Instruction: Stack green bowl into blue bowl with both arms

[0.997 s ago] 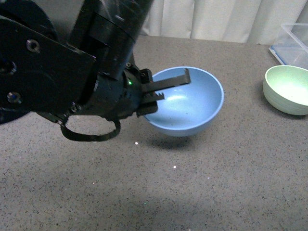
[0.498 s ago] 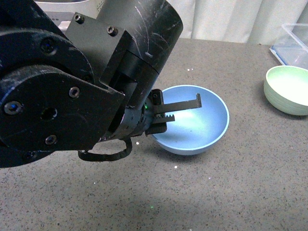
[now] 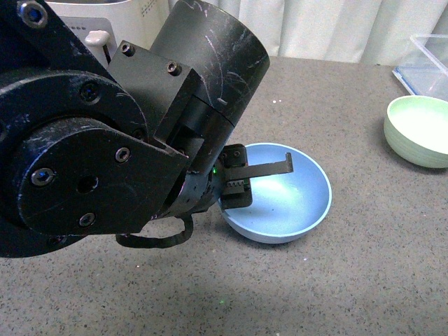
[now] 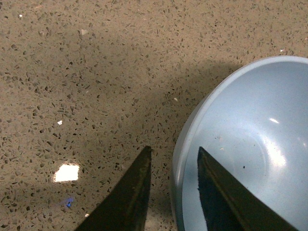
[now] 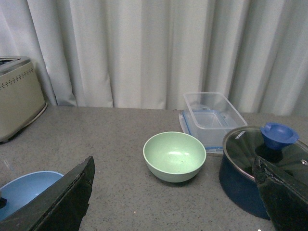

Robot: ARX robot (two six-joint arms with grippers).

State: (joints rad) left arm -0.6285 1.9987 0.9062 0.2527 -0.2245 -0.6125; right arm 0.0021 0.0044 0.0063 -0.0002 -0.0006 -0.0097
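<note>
Left gripper (image 3: 255,176) is straddling the near-left rim of the blue bowl (image 3: 294,203): one finger (image 4: 221,197) is sitting inside the bowl and the other (image 4: 132,197) outside, with the jaws only narrowly apart. In the left wrist view, slivers of bowl and table (image 3: 336,280) are showing on either side of the rim at the tips. The finger bases are running out of frame, so I can't tell whether it is actually clamping. Blue bowl is sitting mouth up near the table centre, smooth and matte, empty apart from a few dark specks and a glare spot inside. Green bowl (image 3: 420,129) is sitting upright and empty at the far right, well apart from the blue one, with its right edge cut off in the front view. Right gripper (image 5: 173,166) is hanging spread wide with nothing between the fingers, looking across at the green bowl. Behind that, a clear container (image 5: 211,113) is standing next to a dark pot (image 5: 245,183) with a glass lid. The left arm's housing is blocking most of the front view's left half, including the blue bowl's left rim.
</note>
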